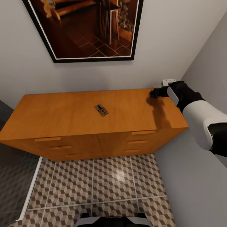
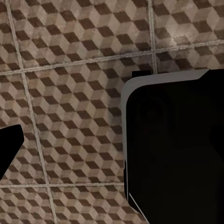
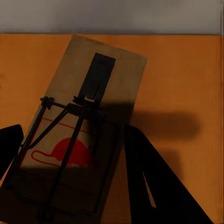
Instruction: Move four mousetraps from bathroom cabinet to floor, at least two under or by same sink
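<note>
Low orange-brown wooden cabinet [image 1: 78, 113]: set against the grey wall, three slim bar handles seen on each half of its front; its left end is beside a dark grey object at the frame edge.

Small flat tan wooden mousetrap [image 1: 101, 110] with dark wire and a red mark: lying flat near the middle of the cabinet top, well apart from the arm.

Second tan mousetrap [image 3: 77, 135]: seen close in the right wrist view, on the cabinet top, its lower part shaded and its near edge cut off.

Right gripper [image 1: 156, 92]: black, at the back right corner of the cabinet top. Its dark fingers [image 3: 154, 182] are seen apart either side of the trap; whether they touch it cannot be told, apparently not yet clamped.

Left gripper [image 2: 65, 154]: largely a dark silhouette over the cube-patterned tile floor [image 2: 70, 70]; its opening cannot be told, and nothing is seen held.

Dark-framed picture [image 1: 85, 28]: on the wall, top cropped.
</note>
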### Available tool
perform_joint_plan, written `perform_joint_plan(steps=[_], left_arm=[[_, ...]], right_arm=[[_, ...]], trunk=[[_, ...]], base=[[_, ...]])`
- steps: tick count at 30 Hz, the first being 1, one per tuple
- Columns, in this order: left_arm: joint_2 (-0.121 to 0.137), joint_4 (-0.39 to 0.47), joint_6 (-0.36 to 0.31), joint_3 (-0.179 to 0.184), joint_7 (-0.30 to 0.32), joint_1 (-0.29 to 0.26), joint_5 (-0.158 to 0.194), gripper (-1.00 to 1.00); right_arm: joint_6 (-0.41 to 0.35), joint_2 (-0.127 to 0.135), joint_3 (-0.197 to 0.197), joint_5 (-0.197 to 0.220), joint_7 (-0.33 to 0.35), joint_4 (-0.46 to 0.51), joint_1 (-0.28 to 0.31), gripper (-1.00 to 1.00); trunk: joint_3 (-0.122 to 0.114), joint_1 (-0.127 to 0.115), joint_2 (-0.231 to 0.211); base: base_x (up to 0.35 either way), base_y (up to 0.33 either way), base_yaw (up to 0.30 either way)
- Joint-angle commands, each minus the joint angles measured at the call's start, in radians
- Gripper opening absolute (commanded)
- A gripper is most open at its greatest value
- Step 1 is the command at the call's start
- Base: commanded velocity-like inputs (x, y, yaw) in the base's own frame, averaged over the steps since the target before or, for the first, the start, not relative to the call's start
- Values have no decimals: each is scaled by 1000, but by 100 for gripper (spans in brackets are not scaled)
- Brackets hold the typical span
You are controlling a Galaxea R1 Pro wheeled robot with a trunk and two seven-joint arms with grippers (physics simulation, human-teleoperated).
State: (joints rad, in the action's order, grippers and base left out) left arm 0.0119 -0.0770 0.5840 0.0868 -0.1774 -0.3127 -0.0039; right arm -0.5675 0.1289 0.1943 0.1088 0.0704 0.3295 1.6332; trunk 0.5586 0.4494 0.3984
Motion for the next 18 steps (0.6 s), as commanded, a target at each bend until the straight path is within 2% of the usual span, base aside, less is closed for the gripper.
perform_joint_plan(steps=[1,12,18], left_arm=[[-1,-4,6,8,-7,-2,-1,100],[0,-4,6,8,-7,-2,-1,100],[0,-4,6,8,-7,-2,-1,100]], right_arm=[[-9,1,8,12,-3,8,1,-100],[-97,1,8,12,-43,104,1,-100],[-108,0,8,11,-50,116,1,-100]], trunk=[[1,1,2],[1,1,2],[1,1,2]], base=[[0,0,0],[0,0,0],[-58,79,0]])
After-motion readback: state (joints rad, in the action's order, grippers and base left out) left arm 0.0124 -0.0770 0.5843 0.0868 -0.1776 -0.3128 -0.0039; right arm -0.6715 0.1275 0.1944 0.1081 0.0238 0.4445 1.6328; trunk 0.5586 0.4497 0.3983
